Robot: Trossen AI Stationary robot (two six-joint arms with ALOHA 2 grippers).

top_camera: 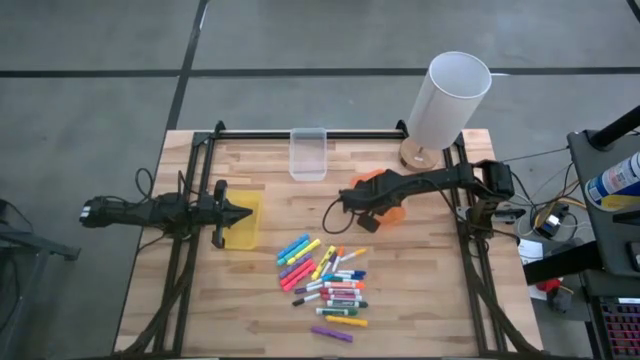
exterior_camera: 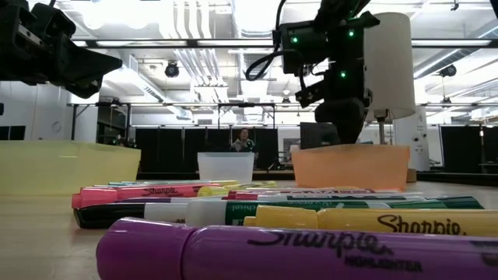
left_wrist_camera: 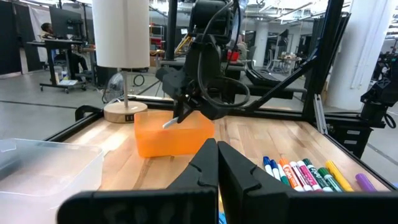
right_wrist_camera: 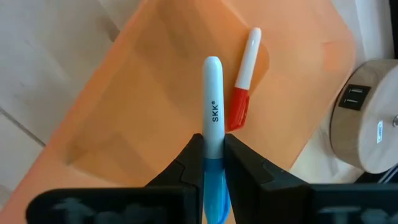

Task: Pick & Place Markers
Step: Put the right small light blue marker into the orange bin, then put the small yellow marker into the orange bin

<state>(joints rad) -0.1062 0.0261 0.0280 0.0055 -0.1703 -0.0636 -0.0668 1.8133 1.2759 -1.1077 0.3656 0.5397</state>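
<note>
Several markers (top_camera: 328, 283) lie in a loose pile on the wooden table, near the front; they fill the foreground of the low view (exterior_camera: 311, 233). My right gripper (right_wrist_camera: 213, 149) hangs over the orange bin (top_camera: 392, 212), shut on a slim white-barrelled marker with a blue cap (right_wrist_camera: 212, 118). A white marker with a red cap (right_wrist_camera: 244, 87) lies on the orange bin's floor. My left gripper (left_wrist_camera: 217, 163) is shut and empty above the yellow bin (top_camera: 243, 220). My right gripper pinches the marker between its two fingers where the white barrel meets the blue cap (right_wrist_camera: 212, 140). The fingers (right_wrist_camera: 189, 155) point down into the orange bin and lie along the marker. The marker is lifted clear, its white end sticking out beyond the fingertips.
A clear bin (top_camera: 308, 152) stands at the table's far edge. A lamp with a white shade (top_camera: 447, 95) stands at the far right corner, its wooden base (right_wrist_camera: 367, 118) beside the orange bin. A black frame (top_camera: 190, 200) runs along the table's sides.
</note>
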